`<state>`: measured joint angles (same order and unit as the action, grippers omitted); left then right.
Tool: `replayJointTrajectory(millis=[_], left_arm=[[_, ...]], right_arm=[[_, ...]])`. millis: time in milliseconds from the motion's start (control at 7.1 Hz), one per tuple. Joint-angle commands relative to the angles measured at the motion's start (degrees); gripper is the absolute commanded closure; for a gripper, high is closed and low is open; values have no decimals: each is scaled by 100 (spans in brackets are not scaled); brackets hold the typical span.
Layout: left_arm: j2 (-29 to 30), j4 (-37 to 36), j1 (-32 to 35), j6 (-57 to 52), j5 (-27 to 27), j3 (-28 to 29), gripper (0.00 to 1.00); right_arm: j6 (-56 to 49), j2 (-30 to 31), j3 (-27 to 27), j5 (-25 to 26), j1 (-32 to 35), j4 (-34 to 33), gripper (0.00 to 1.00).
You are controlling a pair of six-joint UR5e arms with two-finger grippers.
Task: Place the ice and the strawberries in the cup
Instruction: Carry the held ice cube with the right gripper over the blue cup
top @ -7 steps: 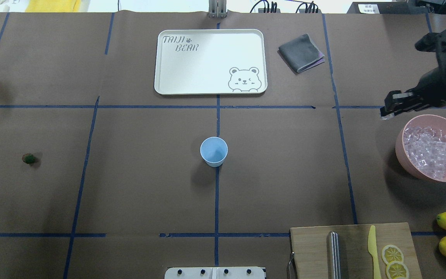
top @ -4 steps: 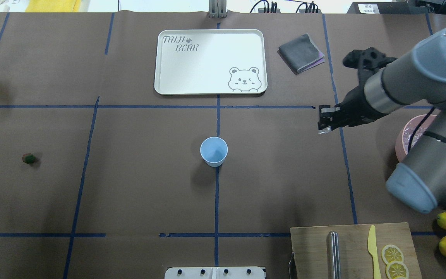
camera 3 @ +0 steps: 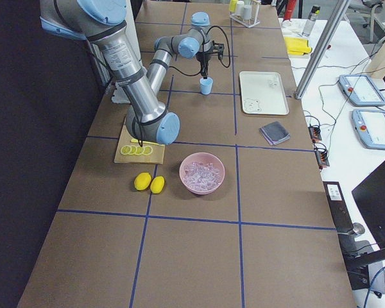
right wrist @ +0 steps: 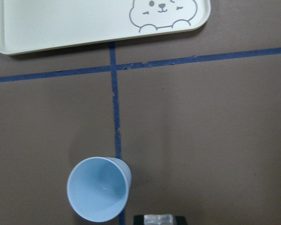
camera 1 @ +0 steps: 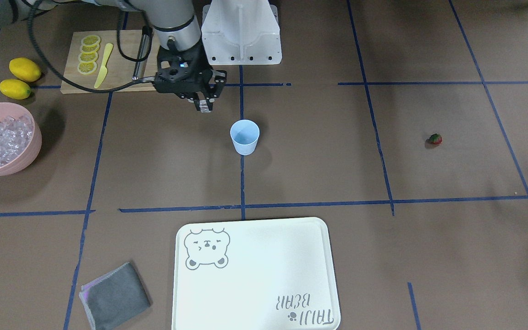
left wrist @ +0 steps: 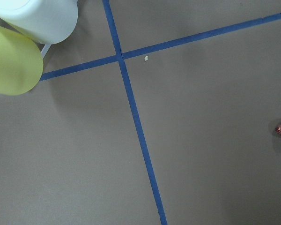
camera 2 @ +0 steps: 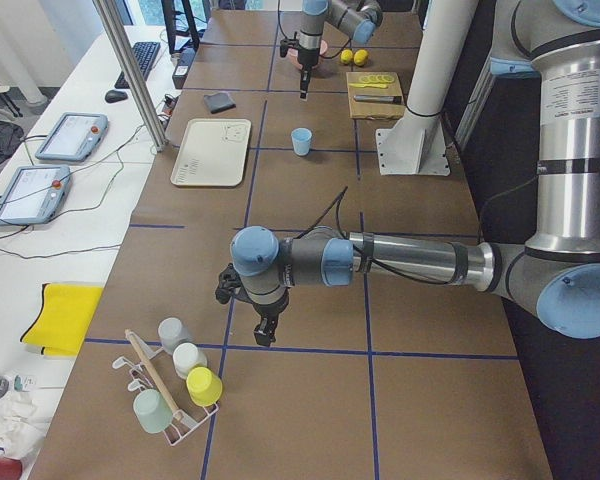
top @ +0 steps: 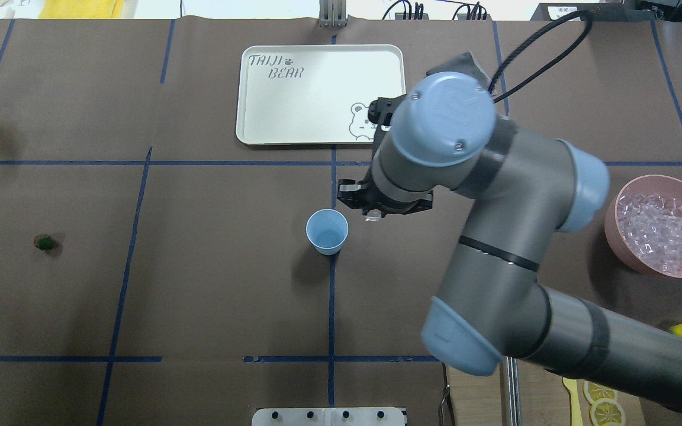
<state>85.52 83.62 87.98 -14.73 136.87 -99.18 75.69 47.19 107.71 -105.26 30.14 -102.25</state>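
Right pincer point(camera 1: 205, 106): fingers point down above the table, pressed together on one ice cube point(right wrist: 159, 219)
Ice cube: clear and glassy, caught between the fingertips, clear of the table
Cup point(top: 327, 231): pale blue, upright on the table, just beside the right pincer on the robot's left, lower than the fingertips and not beneath them
Tray point(top: 317, 94): white with a bear drawing, beyond the right pincer on the side away from the robot
Pink bowl point(top: 613, 231): well apart from the right pincer on the robot's right, heaped with ice point(top: 658, 231)
Lemons point(camera 1: 24, 68): two, past the pink bowl and nearer the robot
Strawberry point(camera 1: 435, 139): red, lying on the table far to the robot's left, well beyond the cup from the right pincer
Left pincer point(camera 2: 265, 335): hangs fingers down over the table near a cup rack point(camera 2: 155, 400), well apart from the right pincer; whether spread or pressed together cannot be told
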Motion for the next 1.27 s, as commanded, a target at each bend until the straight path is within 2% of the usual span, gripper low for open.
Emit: replayJointTrajectory(millis=[0, 282, 985, 1126], left_arm=[[0, -12, 0, -4, -2, 3, 0], [0, -21, 0, 5, -2, 12, 0], [0, -12, 0, 5, -2, 4, 0], [0, -12, 0, 5, -2, 3, 0]], right_arm=[[472, -876, -1064, 408, -411, 12, 100], [500, -897, -1462, 603, -535, 310, 100], [298, -721, -1472, 779, -536, 311, 100], [289, -686, -1464, 761, -527, 311, 82]])
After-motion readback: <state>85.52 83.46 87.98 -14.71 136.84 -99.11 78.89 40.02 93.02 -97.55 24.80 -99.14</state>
